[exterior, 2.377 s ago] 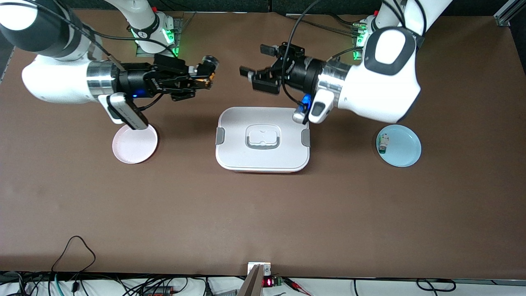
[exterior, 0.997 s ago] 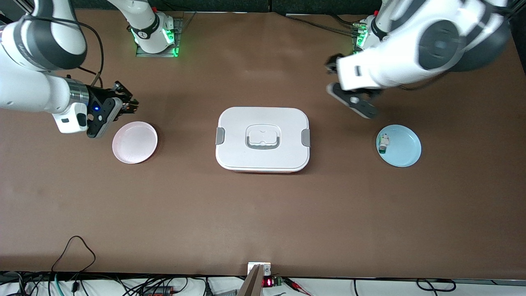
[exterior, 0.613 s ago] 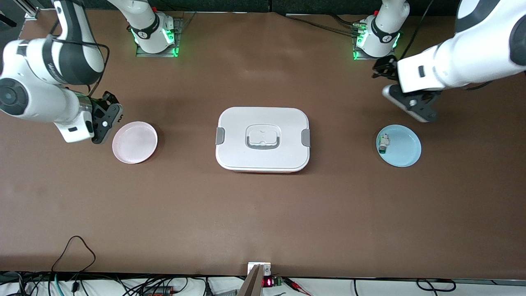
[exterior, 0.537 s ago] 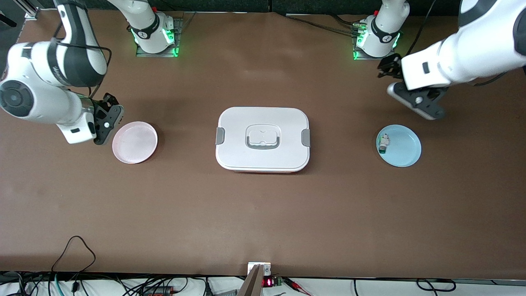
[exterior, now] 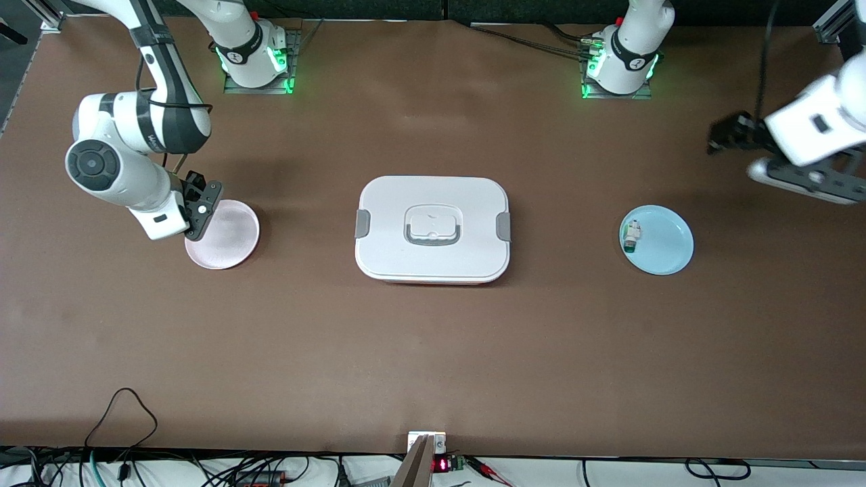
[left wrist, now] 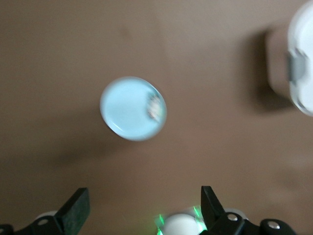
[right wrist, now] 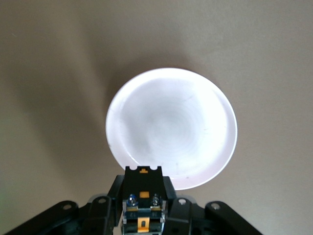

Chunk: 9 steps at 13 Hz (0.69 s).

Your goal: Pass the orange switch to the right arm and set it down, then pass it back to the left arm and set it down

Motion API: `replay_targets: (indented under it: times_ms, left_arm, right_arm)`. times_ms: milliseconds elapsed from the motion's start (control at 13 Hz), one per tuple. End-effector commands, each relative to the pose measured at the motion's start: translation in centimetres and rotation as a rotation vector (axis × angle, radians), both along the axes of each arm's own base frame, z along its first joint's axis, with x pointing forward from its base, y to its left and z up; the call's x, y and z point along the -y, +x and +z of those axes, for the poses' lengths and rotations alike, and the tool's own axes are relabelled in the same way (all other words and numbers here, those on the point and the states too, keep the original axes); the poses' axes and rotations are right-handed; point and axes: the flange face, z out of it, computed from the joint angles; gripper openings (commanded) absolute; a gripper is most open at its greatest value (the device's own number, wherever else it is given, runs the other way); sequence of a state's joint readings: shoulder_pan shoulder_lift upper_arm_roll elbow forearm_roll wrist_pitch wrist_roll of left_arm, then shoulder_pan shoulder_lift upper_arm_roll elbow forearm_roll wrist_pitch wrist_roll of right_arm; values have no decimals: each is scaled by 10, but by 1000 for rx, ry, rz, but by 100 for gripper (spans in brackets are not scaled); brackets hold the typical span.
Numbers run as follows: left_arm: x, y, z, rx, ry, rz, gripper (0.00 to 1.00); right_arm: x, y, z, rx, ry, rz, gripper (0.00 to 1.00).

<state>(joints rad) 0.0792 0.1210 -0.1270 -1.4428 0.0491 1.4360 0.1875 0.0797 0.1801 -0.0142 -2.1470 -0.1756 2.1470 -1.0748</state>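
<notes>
the smooth white box (exterior: 433, 228), rounded with grey clasps, sits mid-table. toward the right arm's end from it, the right gripper (right wrist: 143, 208) hangs over the rim of a glossy round pink plate (exterior: 229, 238), clamped on the blocky orange switch (right wrist: 142, 201). toward the left arm's end, the left gripper (left wrist: 142, 210) hangs with fingers spread wide, empty, above a blurred blue plate (left wrist: 128, 111).

Black orange switch (right wrist: 142, 204), seemingly upright, over pink plate's (right wrist: 171, 127) edge.

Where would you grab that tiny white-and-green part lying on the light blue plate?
Probably across its long sides, coming straight down from above. The small white-and-green component lies flat, longer than wide, close to the rim of the round light blue plate, so a sideways approach would meet it.
</notes>
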Motion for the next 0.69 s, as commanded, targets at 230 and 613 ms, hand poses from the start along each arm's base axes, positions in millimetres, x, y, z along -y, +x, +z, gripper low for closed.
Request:
replay_targets:
  times_ms: [230, 613]
  left_arm:
    - [-6, -38, 19, -9, 43, -24, 100]
    - [-6, -86, 2, -40, -11, 30, 100]
  right_arm:
    - [1, -3, -43, -5, -1, 150, 28]
    - [-1, -12, -91, 34, 36, 206, 29]
